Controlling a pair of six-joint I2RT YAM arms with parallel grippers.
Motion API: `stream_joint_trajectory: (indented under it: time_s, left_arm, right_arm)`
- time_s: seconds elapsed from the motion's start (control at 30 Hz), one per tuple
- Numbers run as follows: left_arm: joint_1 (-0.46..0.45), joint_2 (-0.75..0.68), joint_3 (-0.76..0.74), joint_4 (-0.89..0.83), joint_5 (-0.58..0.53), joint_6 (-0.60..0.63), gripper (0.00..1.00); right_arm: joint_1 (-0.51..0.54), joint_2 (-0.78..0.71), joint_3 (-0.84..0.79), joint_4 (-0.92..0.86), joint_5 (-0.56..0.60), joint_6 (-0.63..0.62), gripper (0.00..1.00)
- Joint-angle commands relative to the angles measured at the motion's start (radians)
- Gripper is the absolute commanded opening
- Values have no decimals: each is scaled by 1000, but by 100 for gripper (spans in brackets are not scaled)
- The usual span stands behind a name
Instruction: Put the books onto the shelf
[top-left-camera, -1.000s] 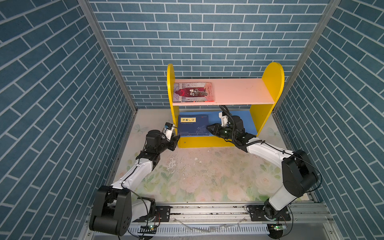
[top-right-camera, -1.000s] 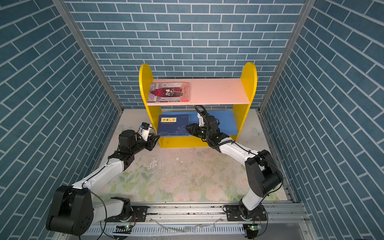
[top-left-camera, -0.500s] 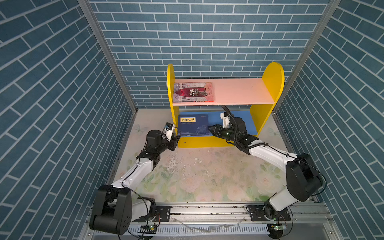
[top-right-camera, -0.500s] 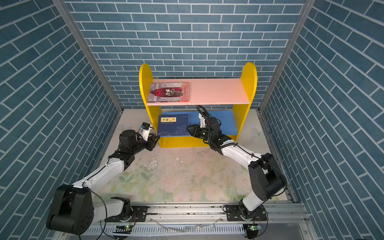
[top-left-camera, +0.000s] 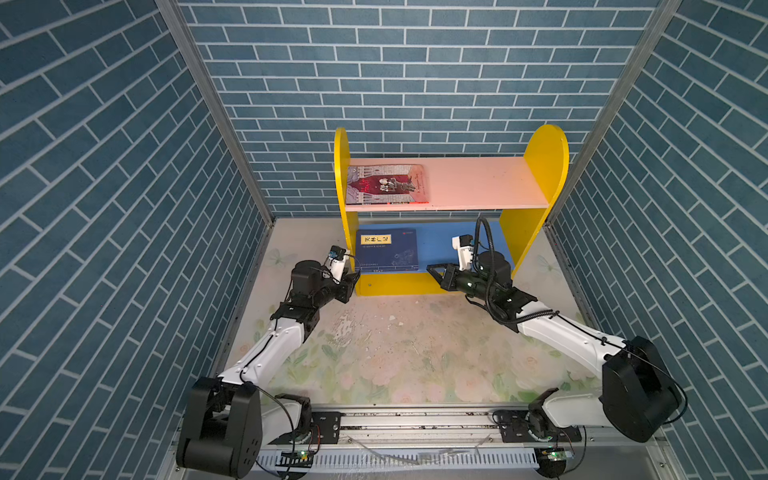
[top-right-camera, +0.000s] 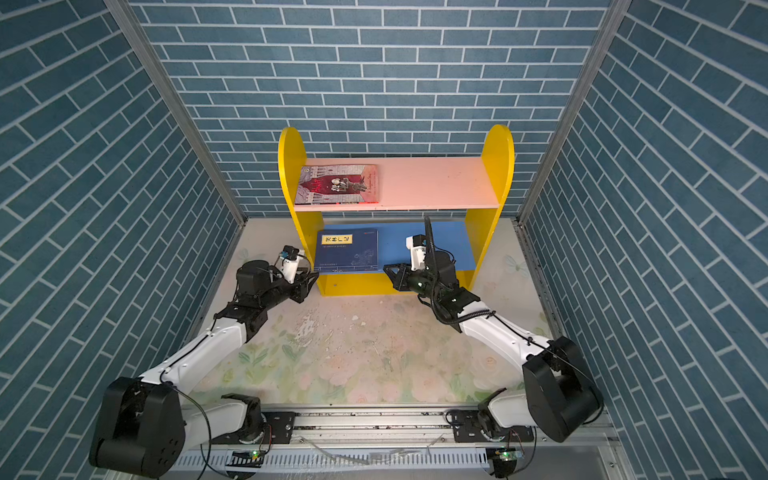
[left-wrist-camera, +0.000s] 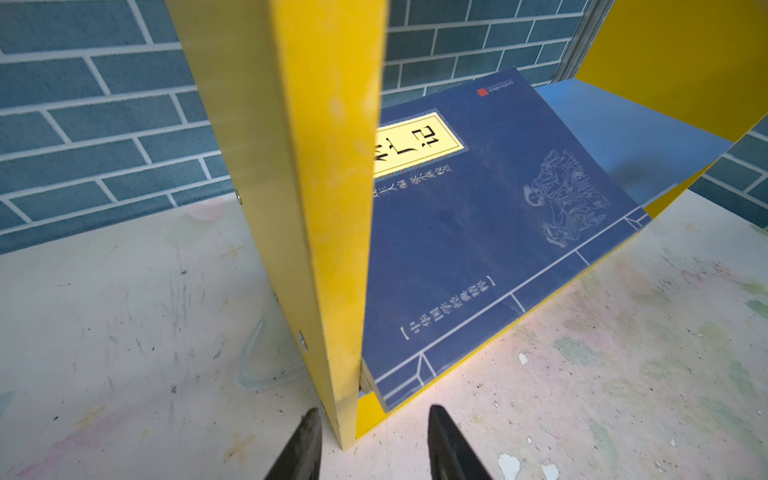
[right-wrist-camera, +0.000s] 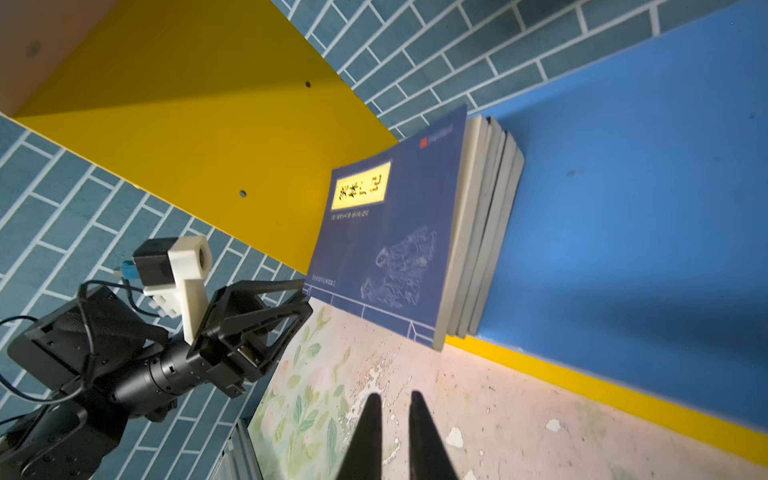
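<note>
Well, the shelf (top-left-camera: 544, 166) stands at the table's (top-left-camera: 395, 340) far edge, with books on both boards. On the pink upper board (top-left-camera: 478, 183) the grey-and-red book (top-left-camera: 386, 185) lies flat at the left end, against the side panel (top-left-camera: 341, 174). On the blue lower board (top-left-camera: 440, 243) the navy books (top-left-camera: 386, 249) lie stacked flat in the left corner. I count four by their page edges, and the top one juts slightly past the front edge. My left fingers (left-wrist-camera: 451, 453) are spread, held up at that panel's front edge without pinching it. My right fingers (right-wrist-camera: 365, 436) are almost pressed together on nothing, well above the table near the lower board's front edge.
</note>
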Motion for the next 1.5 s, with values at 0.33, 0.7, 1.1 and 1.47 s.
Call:
stream_joint_trajectory:
  time_s: [0.33, 0.7, 1.1, 1.47]
  left_arm:
    - [-4, -2, 32, -19, 11, -5, 43]
    - [-4, -2, 42, -16, 8, -7, 43]
    - [-3, -12, 36, -11, -13, 2, 39]
    - [-3, -2, 33, -16, -21, 11, 38]
  right_arm:
    - [13, 88, -38, 235, -97, 102, 4]
    - [15, 177, 21, 268, -115, 113, 4]
    - [15, 226, 54, 291, -119, 118, 3]
    - [13, 216, 32, 296, -131, 121, 1]
